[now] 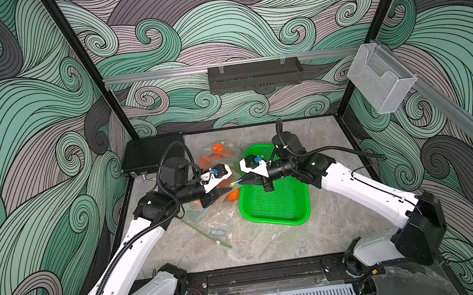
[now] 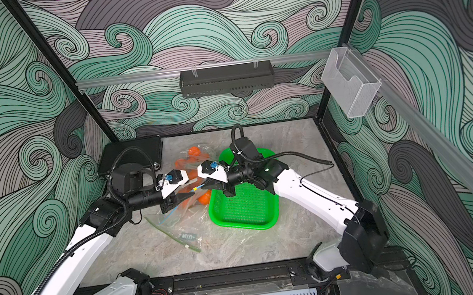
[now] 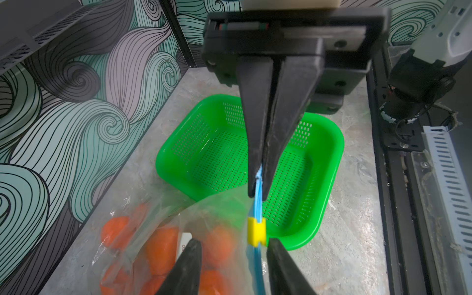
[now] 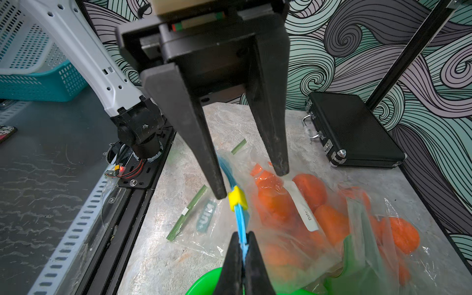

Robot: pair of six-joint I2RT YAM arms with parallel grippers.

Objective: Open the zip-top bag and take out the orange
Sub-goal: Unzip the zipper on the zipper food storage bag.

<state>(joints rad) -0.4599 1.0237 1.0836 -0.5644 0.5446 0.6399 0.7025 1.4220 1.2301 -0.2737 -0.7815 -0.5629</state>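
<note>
One grey marbled tabletop (image 1: pixel 272 242), swirl-patterned walls (image 1: pixel 212 18); right gripper (image 4: pixel 242 237) pinches blue zipper strip (image 4: pixel 240 222) of clear zip-top bag (image 4: pixel 293 245); left gripper (image 3: pixel 233 242) stands parted.

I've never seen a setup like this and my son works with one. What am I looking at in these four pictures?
Two robot arms stand at a table, each ending in a two-fingered gripper. Two pictures look down from above, nearly alike; two come from cameras on the arms' wrists. On the table lie a zip-top bag of oranges, a green basket, a black case and a flat clear bag. The right gripper is shut on the bag's blue zip strip. The left gripper is open, its fingers either side of the yellow slider, holding nothing.
</note>
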